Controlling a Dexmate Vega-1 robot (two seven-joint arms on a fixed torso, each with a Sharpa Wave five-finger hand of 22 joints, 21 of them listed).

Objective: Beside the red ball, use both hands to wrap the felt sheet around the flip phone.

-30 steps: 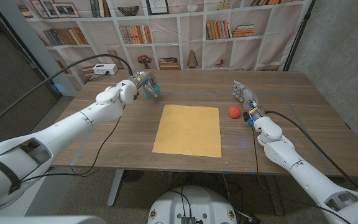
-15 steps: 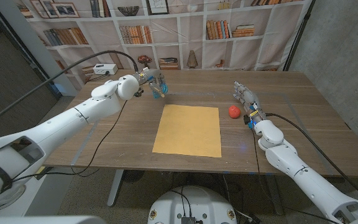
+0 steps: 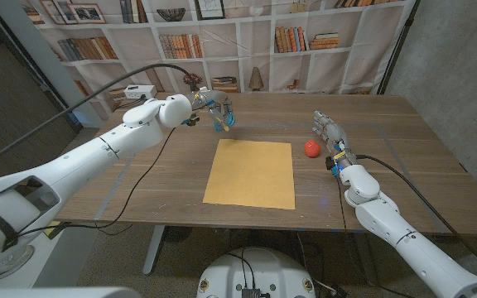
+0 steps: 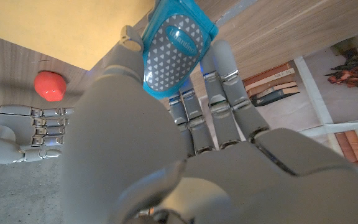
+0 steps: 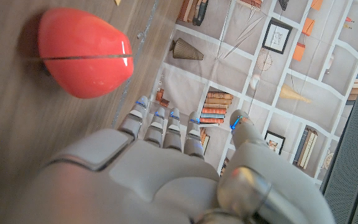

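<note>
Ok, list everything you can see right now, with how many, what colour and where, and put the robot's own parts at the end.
Felt sheet: one, mustard yellow, spread flat at the middle of the table.
Flip phone: one, light blue with a grey patterned panel, held in the left hand above the table, beyond the sheet's far left corner.
Red ball: one, red, on the table to the right of the sheet, apart from it.
Table: one, brown wood, under all of it.
Bookshelf backdrop: one, white with books and ornaments, behind the table.
Left hand: one, grey, fingers around the phone.
Right hand: one, grey, holding nothing, above the table just right of the ball.
</note>
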